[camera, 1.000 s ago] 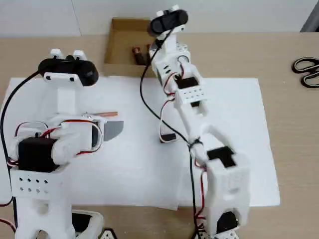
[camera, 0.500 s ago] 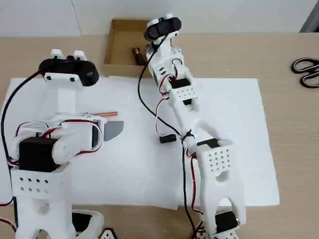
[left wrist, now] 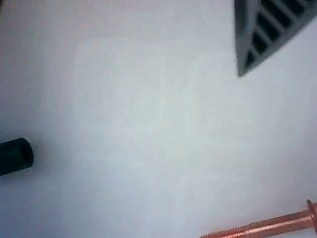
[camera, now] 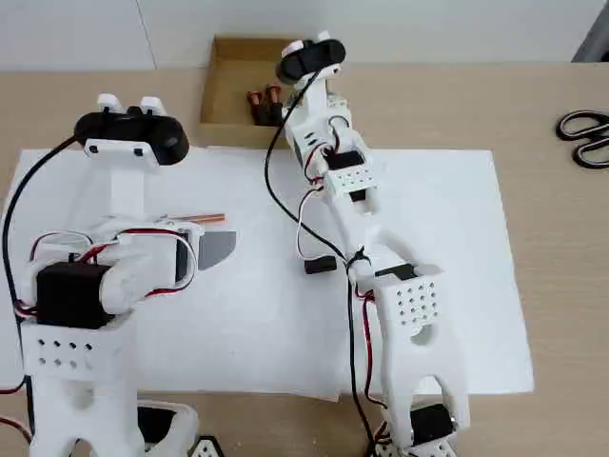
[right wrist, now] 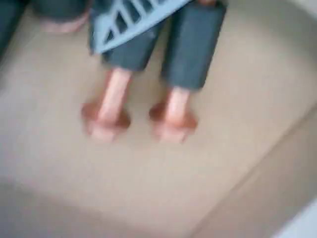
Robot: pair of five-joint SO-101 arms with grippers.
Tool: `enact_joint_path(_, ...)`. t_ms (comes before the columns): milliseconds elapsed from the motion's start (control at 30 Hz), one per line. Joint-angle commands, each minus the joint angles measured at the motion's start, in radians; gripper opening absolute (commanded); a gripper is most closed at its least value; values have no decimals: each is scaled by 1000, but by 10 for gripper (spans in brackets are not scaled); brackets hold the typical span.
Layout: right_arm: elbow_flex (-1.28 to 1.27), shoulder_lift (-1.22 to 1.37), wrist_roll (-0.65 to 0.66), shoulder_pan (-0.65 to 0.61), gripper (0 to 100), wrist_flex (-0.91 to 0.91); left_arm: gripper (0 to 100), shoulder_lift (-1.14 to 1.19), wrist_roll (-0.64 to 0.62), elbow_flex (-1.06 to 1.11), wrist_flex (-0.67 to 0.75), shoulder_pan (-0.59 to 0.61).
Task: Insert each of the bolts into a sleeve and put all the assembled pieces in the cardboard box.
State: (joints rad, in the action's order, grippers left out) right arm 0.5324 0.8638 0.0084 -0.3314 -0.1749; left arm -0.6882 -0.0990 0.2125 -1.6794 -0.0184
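Where the right arm stretches over the cardboard box (camera: 221, 86), at least three assembled pieces (camera: 264, 103) lie inside, two of them side by side. The right gripper (right wrist: 133, 22) seems to hover just above one sleeve; its width we cannot tell. Nor the left gripper's (camera: 211, 245); near it a loose bolt (left wrist: 262, 227) lies on the white sheet (camera: 447, 219), apart from a black sleeve (left wrist: 15, 156).

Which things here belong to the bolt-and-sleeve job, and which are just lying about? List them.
Job:
- cardboard box
- at least three assembled pieces inside it
- loose bolt
- loose sleeve

Lying about:
- scissors
- white sheet under the arms
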Motion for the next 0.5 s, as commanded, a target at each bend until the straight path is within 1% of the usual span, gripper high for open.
enact_joint_path(0,80,-25,14,19,148,-31,313,-12,3,-7,-3,2)
enact_joint_path(67,109,-25,14,21,172,-97,313,-12,3,-7,-3,2)
enact_joint_path(167,147,-24,14,24,255,-182,313,-12,3,-7,-3,2)
enact_joint_path(233,173,-25,14,27,292,-225,313,-12,3,-7,-3,2)
enact_joint_path(300,206,-27,14,30,296,-288,313,-12,3,-7,-3,-2)
enact_joint_path(467,322,-73,14,33,296,-529,313,-12,3,-7,-3,-3)
